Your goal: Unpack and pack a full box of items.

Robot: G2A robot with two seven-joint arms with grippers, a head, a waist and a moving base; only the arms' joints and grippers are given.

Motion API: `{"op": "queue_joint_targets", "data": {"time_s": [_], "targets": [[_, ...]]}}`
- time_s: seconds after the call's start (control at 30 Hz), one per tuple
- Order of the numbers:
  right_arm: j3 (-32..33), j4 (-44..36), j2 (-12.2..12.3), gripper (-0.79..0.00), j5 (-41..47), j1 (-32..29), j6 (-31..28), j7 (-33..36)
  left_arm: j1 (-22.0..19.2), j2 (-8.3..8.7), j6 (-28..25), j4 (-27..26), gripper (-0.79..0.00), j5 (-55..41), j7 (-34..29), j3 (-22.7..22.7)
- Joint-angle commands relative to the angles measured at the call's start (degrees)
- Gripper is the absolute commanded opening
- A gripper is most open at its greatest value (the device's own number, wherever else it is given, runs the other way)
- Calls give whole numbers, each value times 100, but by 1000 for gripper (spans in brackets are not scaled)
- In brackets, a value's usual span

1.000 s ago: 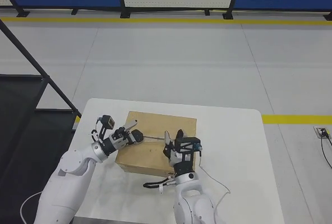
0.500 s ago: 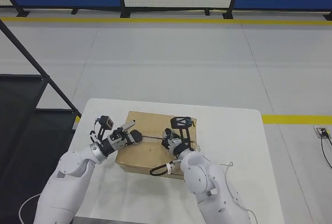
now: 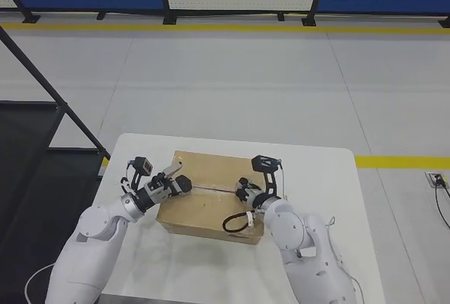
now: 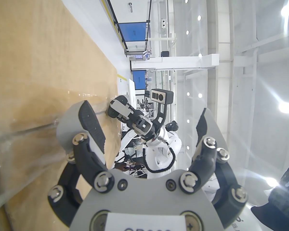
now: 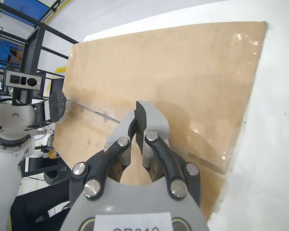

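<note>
The white table (image 3: 324,163) carried one thing, the cardboard box (image 3: 217,169), which sat closed near the middle with its flaps taped down. Both arms were over its lid. My left gripper (image 3: 179,176) stood at the box's left end with its fingers spread wide and nothing between them. One pad (image 4: 91,122) lay close against the cardboard beside the seam. My right gripper (image 5: 137,114) was pinched fully together and empty, its tip down by the clear tape (image 5: 94,113) running along the centre seam. I judged the glossy tape to be the main danger, since a closed tip could skate over it instead of catching. With the left gripper bracing only lightly, any sideways push might also slide the whole box toward the table's edge.
</note>
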Motion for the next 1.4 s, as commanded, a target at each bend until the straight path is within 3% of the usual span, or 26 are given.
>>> {"op": "queue_joint_targets", "data": {"time_s": [0.0,0.33,0.47,0.53,0.77,1.07,1.2,1.37], "targets": [[111,-40,22,-785,59,-34,40,59,11,6,-6,-20,0,-12,10,-26],[565,-218,129,-785,509,-181,31,306,142,77,-81,-126,0,-189,96,-389],[618,-410,157,-785,1197,-401,-948,-105,259,127,-115,-170,0,-355,169,-677],[599,-309,172,-785,1488,-351,-1269,77,319,148,-131,-200,0,-430,183,-796],[401,827,193,-785,2073,543,-1403,814,615,225,-205,-264,0,-575,289,-1207],[153,2291,196,-779,2981,1503,-1861,1648,769,251,-227,-261,0,-669,362,-1330],[-49,2672,176,-745,3070,1764,-1874,1689,787,251,-242,-264,0,-703,363,-1319],[-364,3007,128,-770,3132,2014,-1879,1581,816,253,-272,-248,0,-746,358,-1322]]}}
